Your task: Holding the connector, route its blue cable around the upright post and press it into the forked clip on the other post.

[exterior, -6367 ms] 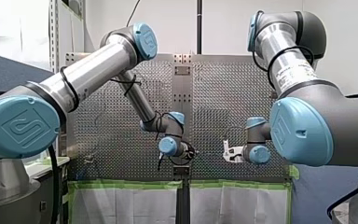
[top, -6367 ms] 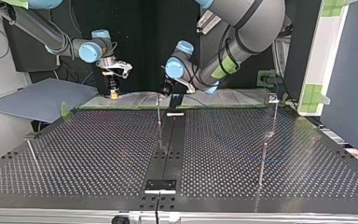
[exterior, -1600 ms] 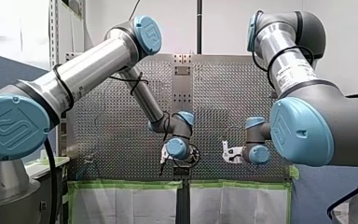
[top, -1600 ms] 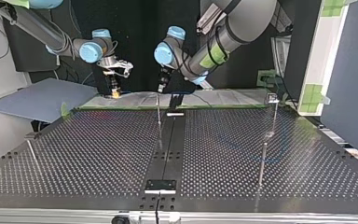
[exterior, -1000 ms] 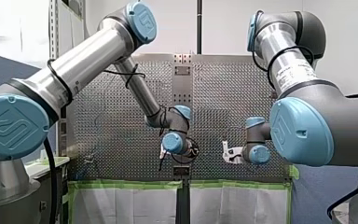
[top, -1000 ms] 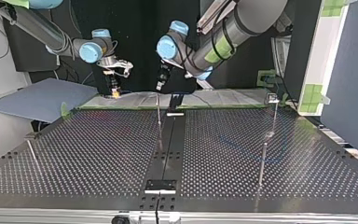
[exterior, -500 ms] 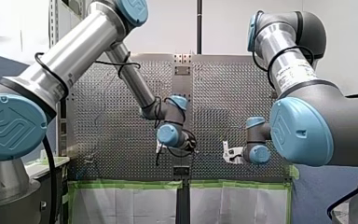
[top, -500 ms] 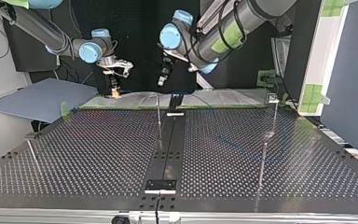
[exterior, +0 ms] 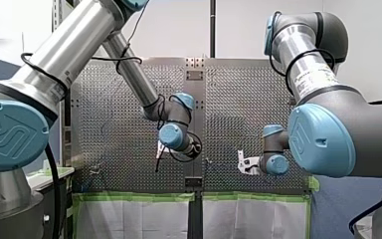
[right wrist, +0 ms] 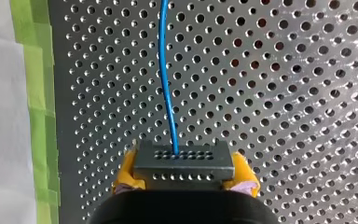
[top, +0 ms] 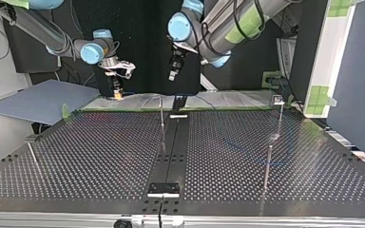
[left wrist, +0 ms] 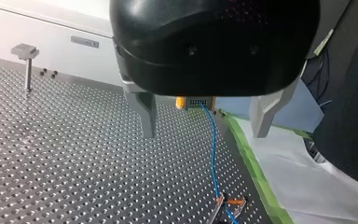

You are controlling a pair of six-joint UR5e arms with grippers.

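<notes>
Left claw [top: 174,75] higher than before

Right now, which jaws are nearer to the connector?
Right. The right jaws are shut on the connector, gripping its sides. The left jaws stand open and empty, high above the table, the connector well ahead of them.

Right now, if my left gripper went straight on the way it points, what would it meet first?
Probably the blue cable, or the perforated table under it. The cable runs between the open fingers of the left gripper, but depth is unclear. The connector sits farther off.
</notes>
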